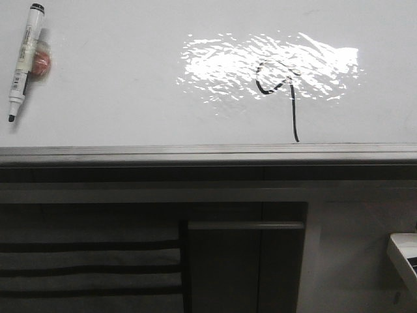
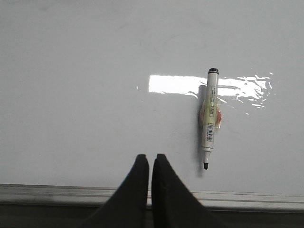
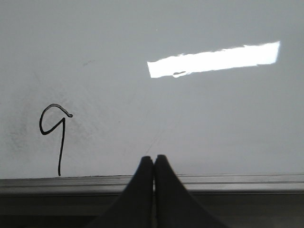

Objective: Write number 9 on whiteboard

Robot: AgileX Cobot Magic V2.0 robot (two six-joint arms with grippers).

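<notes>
Here, glossy whiteboard [image 1: 117,78], glare patch, number 9 [image 1: 280,91] drawn, marker [image 1: 23,59] lying apart

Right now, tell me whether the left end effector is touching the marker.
Apart. The left wrist view shows the left end effector shut and empty near the whiteboard edge, with bare board between it and the marker lying beside it.

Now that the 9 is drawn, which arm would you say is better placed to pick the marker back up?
Left, probably. The marker lies uncapped just beside the left gripper in its wrist view and at the whiteboard's left end in the front view. The right gripper faces the number 9 instead.
</notes>
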